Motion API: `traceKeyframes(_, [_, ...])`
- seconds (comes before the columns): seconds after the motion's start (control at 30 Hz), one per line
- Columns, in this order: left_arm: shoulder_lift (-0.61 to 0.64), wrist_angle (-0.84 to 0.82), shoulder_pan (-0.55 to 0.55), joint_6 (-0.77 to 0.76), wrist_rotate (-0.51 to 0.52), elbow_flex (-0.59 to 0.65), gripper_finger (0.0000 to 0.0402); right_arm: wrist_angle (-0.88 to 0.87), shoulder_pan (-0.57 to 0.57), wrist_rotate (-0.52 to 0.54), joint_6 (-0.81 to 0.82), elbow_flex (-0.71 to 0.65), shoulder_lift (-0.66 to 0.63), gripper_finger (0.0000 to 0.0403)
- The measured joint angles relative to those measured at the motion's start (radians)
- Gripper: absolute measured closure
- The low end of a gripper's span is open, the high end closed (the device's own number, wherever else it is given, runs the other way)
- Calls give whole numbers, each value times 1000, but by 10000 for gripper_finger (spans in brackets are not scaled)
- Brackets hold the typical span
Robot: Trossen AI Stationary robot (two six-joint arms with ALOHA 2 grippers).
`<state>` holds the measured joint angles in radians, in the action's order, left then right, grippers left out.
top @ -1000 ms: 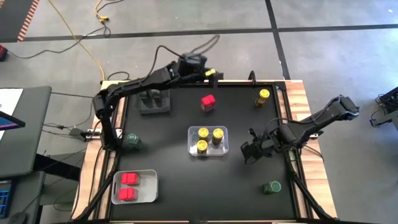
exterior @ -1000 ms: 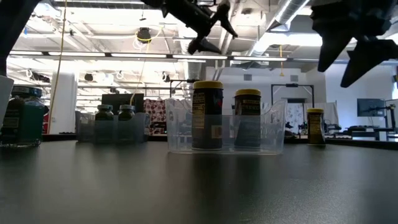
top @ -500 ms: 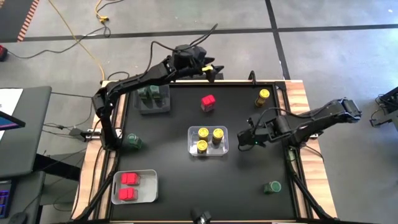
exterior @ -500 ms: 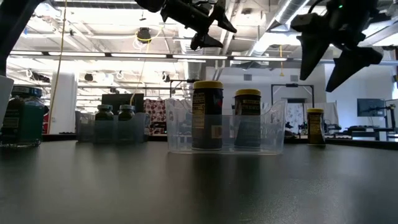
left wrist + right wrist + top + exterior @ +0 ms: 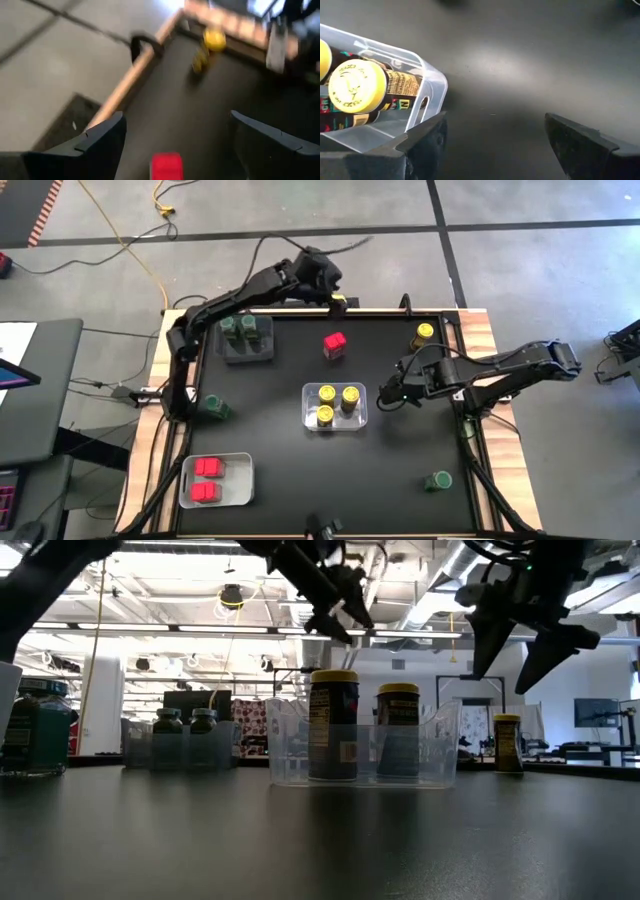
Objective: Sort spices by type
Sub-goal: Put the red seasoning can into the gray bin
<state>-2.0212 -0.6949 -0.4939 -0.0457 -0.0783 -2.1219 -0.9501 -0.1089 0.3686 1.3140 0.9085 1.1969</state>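
on the table [image 5: 400,470], seen from above with twelve o'clock at the far edge, the nearest things are a stray green-lidded jar [image 5: 437,480] at about five o'clock and a clear bin [image 5: 240,480] at seven o'clock that holds two red-topped jars [image 5: 207,478], so the reds are partly gathered. a second loose green-lidded jar [image 5: 213,407] sits at nine o'clock. at the centre a clear tub [image 5: 334,388] groups three yellow-lidded jars [image 5: 326,394]. the right claw [image 5: 392,393] hovers just beside that tub at its three o'clock side, fingers apart and empty, likely between picks. farther off, a lone red-topped jar [image 5: 334,345] stands at twelve o'clock, a grey tray [image 5: 247,352] at eleven o'clock keeps two green-lidded jars [image 5: 239,327], and one unsorted yellow-lidded jar [image 5: 424,335] stands at one o'clock. the left claw [image 5: 340,297] hangs over the far edge, fingers apart, empty, seemingly aimed at the lone red-topped jar.
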Motion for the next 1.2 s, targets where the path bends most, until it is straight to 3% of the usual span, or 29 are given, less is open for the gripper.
traceKeyframes(0.23, [-84,-145,28,77,-30,-26,74,4,-1,0,-6,0,0,46])
traceKeyframes(0.57, [-187,-135,83,165,-30,-26,74,9,-2,-10,-6,0,0,46])
traceKeyframes(0.9, [-204,-103,87,208,140,-26,74,8,-2,-28,-7,0,0,46])
traceKeyframes(1.2, [-207,-139,79,123,136,0,74,9,6,-29,-15,0,0,46])
